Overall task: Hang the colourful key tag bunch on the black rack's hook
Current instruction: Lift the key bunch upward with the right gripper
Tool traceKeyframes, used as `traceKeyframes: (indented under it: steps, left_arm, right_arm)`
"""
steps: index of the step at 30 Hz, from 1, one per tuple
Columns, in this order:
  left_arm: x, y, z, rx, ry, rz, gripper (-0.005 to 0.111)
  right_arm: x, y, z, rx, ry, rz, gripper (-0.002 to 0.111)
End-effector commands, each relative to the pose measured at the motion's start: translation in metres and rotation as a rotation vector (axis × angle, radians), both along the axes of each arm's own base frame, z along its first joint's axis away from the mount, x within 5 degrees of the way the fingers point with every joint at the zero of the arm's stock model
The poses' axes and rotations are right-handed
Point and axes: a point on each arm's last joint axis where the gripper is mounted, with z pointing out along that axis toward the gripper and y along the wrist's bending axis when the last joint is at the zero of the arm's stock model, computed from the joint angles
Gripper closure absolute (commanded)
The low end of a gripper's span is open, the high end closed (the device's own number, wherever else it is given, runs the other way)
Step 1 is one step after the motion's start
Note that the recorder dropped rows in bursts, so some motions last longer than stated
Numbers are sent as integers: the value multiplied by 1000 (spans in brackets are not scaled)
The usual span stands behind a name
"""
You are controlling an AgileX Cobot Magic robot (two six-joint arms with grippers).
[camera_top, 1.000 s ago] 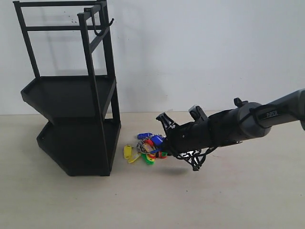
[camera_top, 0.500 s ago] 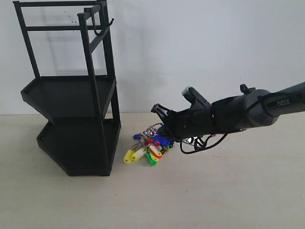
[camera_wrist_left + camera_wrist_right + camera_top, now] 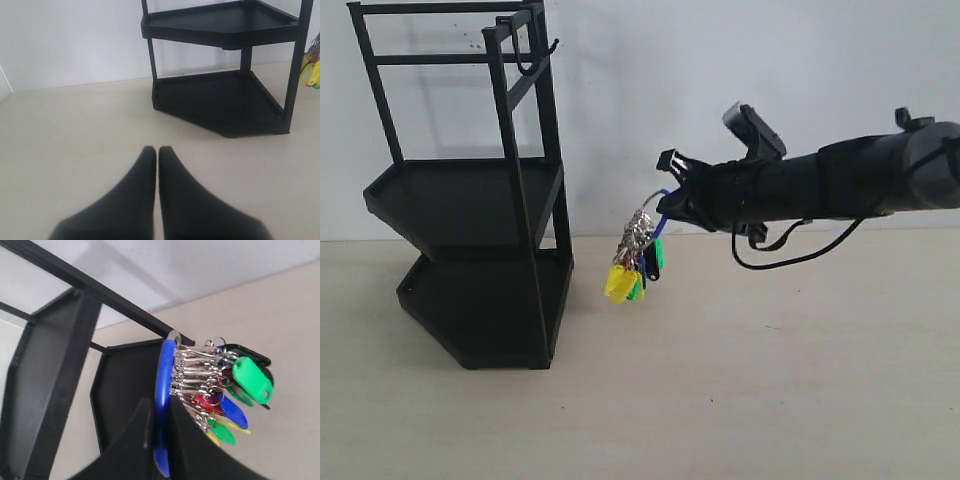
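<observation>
Lifted clear of the beige tabletop (image 3: 770,400) since the earlier frame, the right gripper (image 3: 670,200) now holds its load in the air to the right of the tall black metal two-tier rack (image 3: 470,200), about level with the rack's upper tray.

Its fingers (image 3: 142,425) are pinched narrow on the blue-sleeved wire loop (image 3: 162,385). Below that loop the colourful key tag bunch (image 3: 632,262), a cluster of yellow, green, blue and red plastic tags on metal rings, hangs free, just beside the rack's right front upright and not touching it.

The thin black J-shaped hook (image 3: 542,58) sits at the top of the rack, well above the bunch and to its left.

The left gripper (image 3: 157,150) is held still in the air in front of the rack, fingers pressed together on nothing.

Handling judgement: the bunch looks light, but it is loose and jointed, so the tags will likely swing and rattle with any quick move. The loop seems the only semi-stiff part and the right place to hold. The sleeve may slide between the pads, and the open arc of the loop must stay clear to pass over the hook's upturned tip.
</observation>
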Motion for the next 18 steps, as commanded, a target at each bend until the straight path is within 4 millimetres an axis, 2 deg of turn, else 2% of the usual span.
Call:
traceKeyframes:
  steps: [1,5,9,15,18]
  left_arm:
    - [0,0,1,-2,-11,-2,102]
    - [0,0,1,-2,-11,-2,102]
    - [0,0,1,-2,-11,-2,102]
    - [0,0,1,-2,-11,-2,102]
    - [0,0,1,-2,-11,-2,102]
  right_arm:
    - [-12,-6,43,-51,-140,72,108]
    - [-28,-9,80,-140,-238,103,108]
    - [-55,-21,107,-200,-295,23,108]
    - [-115,-30,126,-227,-342,44,108]
    - [-138,-34,130,-218,-350,31,108]
